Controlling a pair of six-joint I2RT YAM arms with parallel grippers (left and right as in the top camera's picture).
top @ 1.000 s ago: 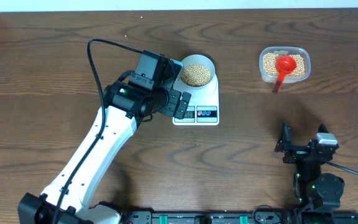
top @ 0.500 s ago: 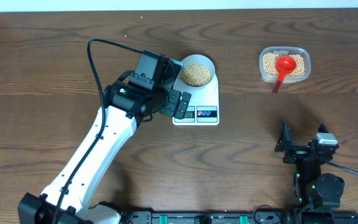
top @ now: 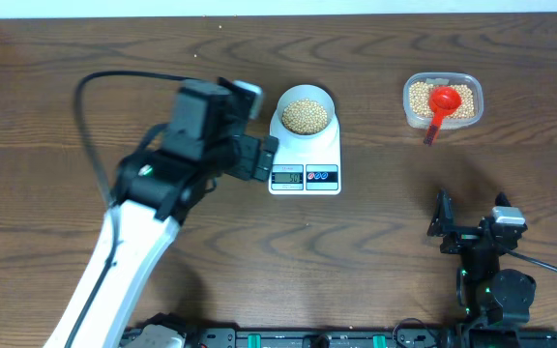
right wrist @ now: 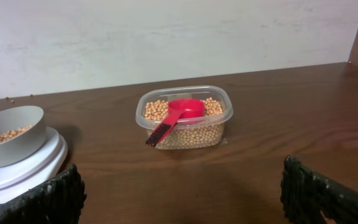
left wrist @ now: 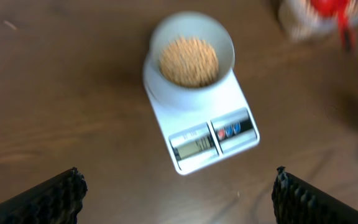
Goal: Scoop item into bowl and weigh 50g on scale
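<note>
The pale bowl [top: 284, 104] stands on the white scale [top: 329, 148], and beige beans [top: 306, 117] fill its middle. My left gripper [top: 263, 159] hangs open just left of the scale's display, touching nothing. From the left wrist I see the bowl [left wrist: 226, 48], beans [left wrist: 189, 61] and scale [left wrist: 227, 107] ahead of the open left gripper [left wrist: 177, 177]. My right gripper [top: 472, 217] rests open near the front right. The right wrist view shows that gripper [right wrist: 180, 168] empty, with the bowl [right wrist: 11, 151] and scale [right wrist: 30, 169] at far left.
A clear plastic tub [top: 407, 114] of beans sits at the back right with a red scoop [top: 442, 101] lying in it, handle over the front rim. The right wrist view shows the tub [right wrist: 219, 127] and scoop [right wrist: 180, 112] straight ahead. A wall runs behind.
My left arm has drawn back to the left, away from the bowl and scale, uncovering the scale's display. The right arm has not moved.
</note>
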